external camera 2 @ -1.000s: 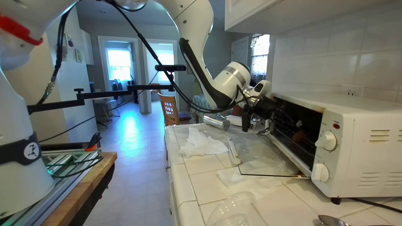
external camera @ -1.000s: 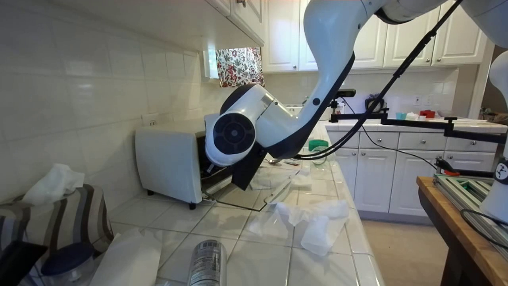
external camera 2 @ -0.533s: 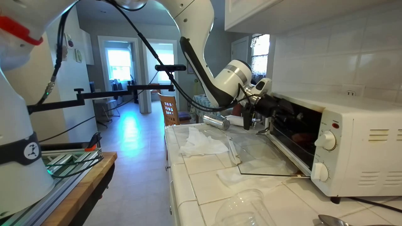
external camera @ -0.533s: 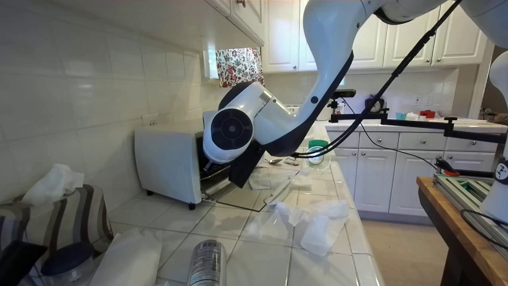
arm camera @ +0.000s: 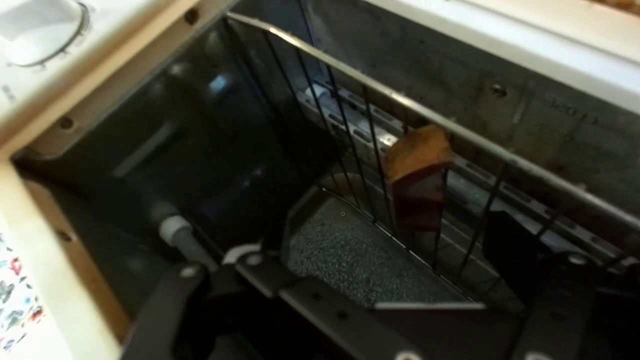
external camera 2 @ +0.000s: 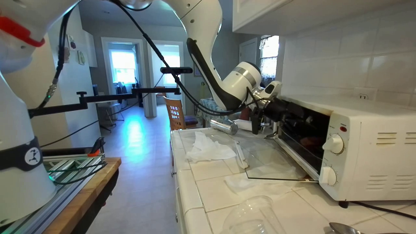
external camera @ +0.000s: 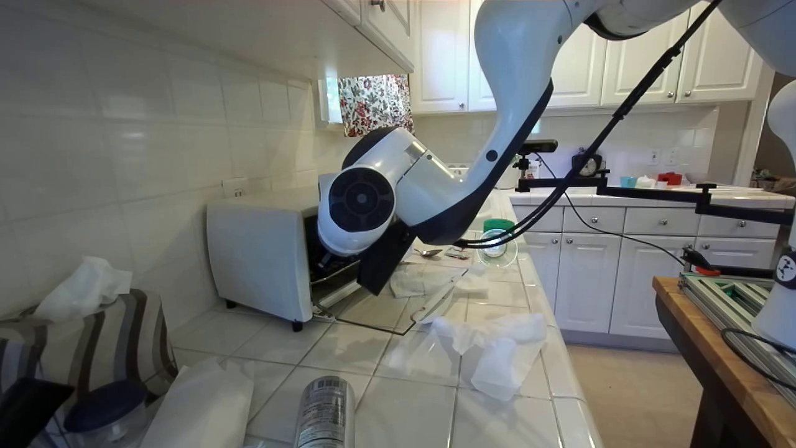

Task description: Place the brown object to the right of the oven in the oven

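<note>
Inside the oven [external camera 2: 357,146], brown object [arm camera: 420,177] on wire rack [arm camera: 400,98], gripper [arm camera: 390,237] apparently spread wide

I'm standing in a home kitchen: white cabinets [external camera: 715,59] hang at two o'clock in an exterior view, drawers [external camera: 659,227] at three, a flowered curtain [external camera: 376,106] at twelve. In an exterior view, a toaster oven [external camera 2: 380,156] sits at three on the tiled counter [external camera 2: 217,191], and a wooden chair [external camera 2: 175,113] stands beyond at nine.
</note>
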{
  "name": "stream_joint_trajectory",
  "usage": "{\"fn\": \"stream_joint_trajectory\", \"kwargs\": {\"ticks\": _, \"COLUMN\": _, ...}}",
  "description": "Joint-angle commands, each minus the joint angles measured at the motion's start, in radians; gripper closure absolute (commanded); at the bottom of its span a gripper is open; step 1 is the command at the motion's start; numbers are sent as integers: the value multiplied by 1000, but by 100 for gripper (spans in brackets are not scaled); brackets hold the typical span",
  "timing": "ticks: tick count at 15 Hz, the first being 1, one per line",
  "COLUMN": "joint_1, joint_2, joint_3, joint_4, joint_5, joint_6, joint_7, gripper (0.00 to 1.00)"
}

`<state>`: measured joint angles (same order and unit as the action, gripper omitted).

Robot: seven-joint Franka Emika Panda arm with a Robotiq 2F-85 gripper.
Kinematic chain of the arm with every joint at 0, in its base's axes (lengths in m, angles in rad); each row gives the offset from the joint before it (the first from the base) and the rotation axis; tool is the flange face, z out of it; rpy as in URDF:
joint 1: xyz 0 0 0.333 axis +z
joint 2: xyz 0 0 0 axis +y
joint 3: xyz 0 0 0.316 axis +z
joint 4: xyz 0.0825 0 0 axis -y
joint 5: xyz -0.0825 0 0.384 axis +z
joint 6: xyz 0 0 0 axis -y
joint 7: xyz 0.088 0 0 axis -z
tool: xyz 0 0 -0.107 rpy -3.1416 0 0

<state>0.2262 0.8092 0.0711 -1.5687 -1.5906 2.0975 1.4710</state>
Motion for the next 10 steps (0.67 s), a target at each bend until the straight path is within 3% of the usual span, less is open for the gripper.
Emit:
{"fn": "stream_joint_trajectory", "kwargs": {"ticks": 1, "joint_1": -1, "joint_2": 5, "joint_3": 9, "joint_4": 6, "joint_5": -2, "joint_6": -18, "joint_7": 5, "gripper": 0}}
{"fn": "stream_joint_trajectory", "kwargs": {"ticks": 10, "joint_1": 43, "joint_2": 23, "joint_3": -8, "joint_4": 13, "joint_5": -38, "joint_6": -140, "joint_7": 64, "gripper": 0}}
